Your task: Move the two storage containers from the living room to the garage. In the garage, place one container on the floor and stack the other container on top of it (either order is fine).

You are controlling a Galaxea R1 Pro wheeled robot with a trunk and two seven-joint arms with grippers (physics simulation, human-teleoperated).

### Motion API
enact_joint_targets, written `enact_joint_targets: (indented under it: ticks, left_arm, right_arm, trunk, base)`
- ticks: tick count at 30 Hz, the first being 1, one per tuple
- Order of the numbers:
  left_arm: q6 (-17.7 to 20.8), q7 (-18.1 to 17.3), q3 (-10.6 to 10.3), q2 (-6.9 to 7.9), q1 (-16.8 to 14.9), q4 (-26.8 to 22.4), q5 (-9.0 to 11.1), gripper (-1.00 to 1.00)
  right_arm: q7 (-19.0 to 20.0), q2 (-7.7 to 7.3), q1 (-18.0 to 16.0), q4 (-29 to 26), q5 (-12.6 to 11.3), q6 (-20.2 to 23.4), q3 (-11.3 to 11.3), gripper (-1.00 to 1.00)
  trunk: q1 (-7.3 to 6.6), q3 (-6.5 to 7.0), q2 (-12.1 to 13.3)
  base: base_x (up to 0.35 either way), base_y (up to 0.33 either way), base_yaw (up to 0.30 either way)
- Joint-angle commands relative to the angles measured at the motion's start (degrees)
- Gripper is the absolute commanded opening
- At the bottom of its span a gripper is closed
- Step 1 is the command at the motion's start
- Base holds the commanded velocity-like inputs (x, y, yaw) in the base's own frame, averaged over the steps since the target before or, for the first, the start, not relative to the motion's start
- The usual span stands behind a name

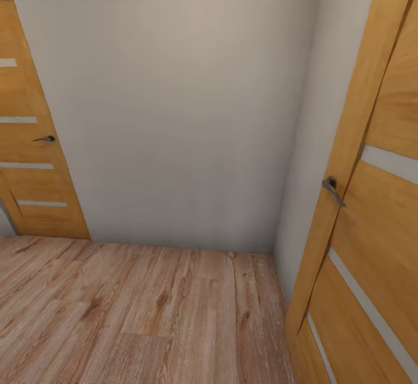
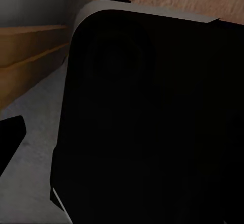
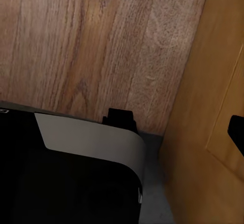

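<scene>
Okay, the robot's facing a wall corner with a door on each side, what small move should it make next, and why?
Probably turn the base right, toward the orange-wood door with glass slits. It stands ajar close by, its grey lever handle within view, while a plain pale wall blocks straight ahead. No orange-red bins are in sight, so this is only travel.

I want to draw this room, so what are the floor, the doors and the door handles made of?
The floor looks like light wood planks: long boards with grain and knots, matte. The left door and right door look like smooth orange wood with pale strips, maybe glass. The right door's handle and the left door's handle look like grey metal. The wall looks like plain painted plaster.
</scene>
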Motion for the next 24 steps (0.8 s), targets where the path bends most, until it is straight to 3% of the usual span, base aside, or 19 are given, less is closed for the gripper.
enact_joint_targets:
  ticks: [1, 6, 15, 24]
  left_arm:
    - [-0.1, 0.1, 0.0, -0.04, 0.0, 0.0, 0.3, 1.00]
    - [-0.1, 0.1, 0.0, -0.08, 0.0, 0.0, 0.3, 1.00]
    - [-0.1, 0.1, 0.0, -0.10, 0.0, 0.0, 0.3, 1.00]
    - [-0.1, 0.1, 0.0, 0.00, 0.0, 0.0, 0.3, 1.00]
  right_arm:
    - [-0.1, 0.04, -0.1, 0.2, -0.6, -0.4, 0.5, 1.00]
    - [-0.1, 0.04, -0.1, 0.2, -0.6, -0.4, 0.5, 1.00]
    - [-0.1, 0.04, -0.1, 0.2, -0.6, -0.4, 0.5, 1.00]
    - [-0.1, 0.04, -0.1, 0.2, -0.6, -0.4, 0.5, 1.00]
  trunk:
    - [0.00, -0.05, 0.0]
    - [0.00, -0.05, 0.0]
    - [0.00, -0.05, 0.0]
    - [0.00, -0.05, 0.0]
  base:
    - [0.000, 0.000, 0.088]
    - [0.000, -0.018, 0.034]
    - [0.000, -0.173, 0.004]
    - [0.000, -0.021, 0.004]
